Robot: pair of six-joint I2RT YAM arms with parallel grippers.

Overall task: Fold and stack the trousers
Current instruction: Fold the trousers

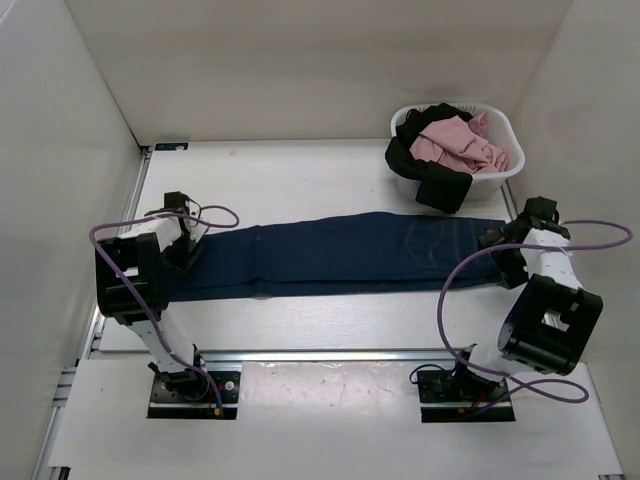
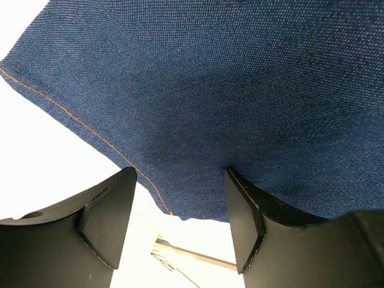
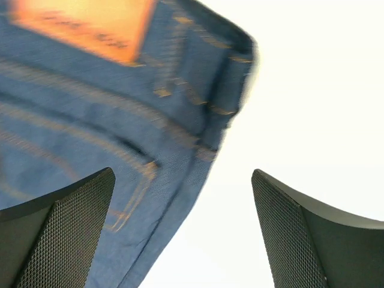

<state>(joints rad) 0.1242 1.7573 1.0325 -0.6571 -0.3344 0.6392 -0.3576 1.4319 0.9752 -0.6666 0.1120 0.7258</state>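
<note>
The trousers (image 1: 340, 255), dark navy denim with orange stitching, lie flat in a long strip across the middle of the table. My left gripper (image 1: 190, 245) is at their leg end. In the left wrist view the left gripper (image 2: 179, 180) is open, and the hem of the trousers (image 2: 210, 90) lies just past its fingertips, with nothing between them. My right gripper (image 1: 497, 245) is at the waist end. The right wrist view shows the right gripper (image 3: 183, 180) wide open over the waistband corner of the trousers (image 3: 120, 120), which carries an orange patch (image 3: 90, 24); the cloth lies loose by the left finger.
A white basket (image 1: 508, 172) stands at the back right, holding a pink garment (image 1: 455, 145). A black garment (image 1: 440, 188) hangs over its front rim, close to the waist end. White walls close in the table on the left, the back and the right.
</note>
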